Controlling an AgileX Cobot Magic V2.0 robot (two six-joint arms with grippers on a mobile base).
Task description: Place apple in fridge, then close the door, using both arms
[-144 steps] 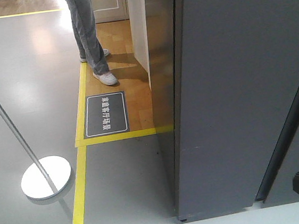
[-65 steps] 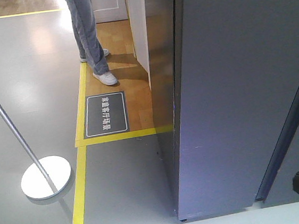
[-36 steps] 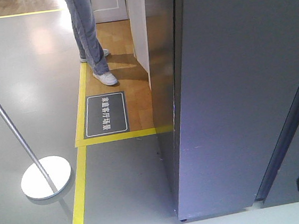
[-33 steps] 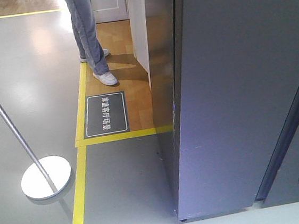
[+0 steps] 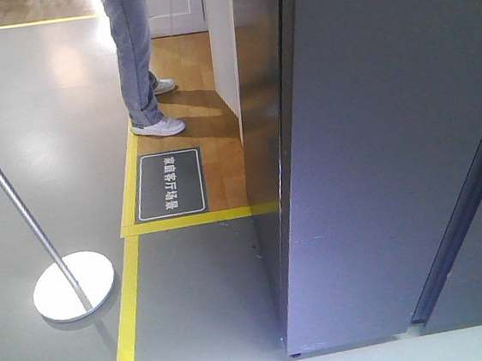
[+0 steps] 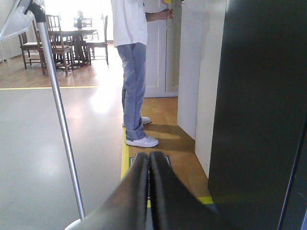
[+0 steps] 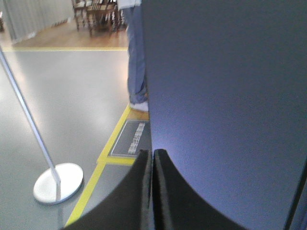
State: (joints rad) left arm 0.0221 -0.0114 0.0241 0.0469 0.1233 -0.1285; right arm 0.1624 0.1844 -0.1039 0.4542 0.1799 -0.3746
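Door-closing step: R gripper [image 7: 152,158] and L gripper [image 6: 149,160] both have fingers pressed together, holding nothing. The dark-grey door [image 5: 391,130] fills the right half of the R wrist view close ahead; apple not in view, presumably inside the fridge [image 6: 259,105]. To do well, push flat w/ the closed fingertips, steady and square to the panel, until the seam shuts.

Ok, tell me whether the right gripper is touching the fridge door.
Cannot tell. In the right wrist view the shut right gripper points at the door, its tips overlapping the grey panel, but no view plainly shows contact or a gap.
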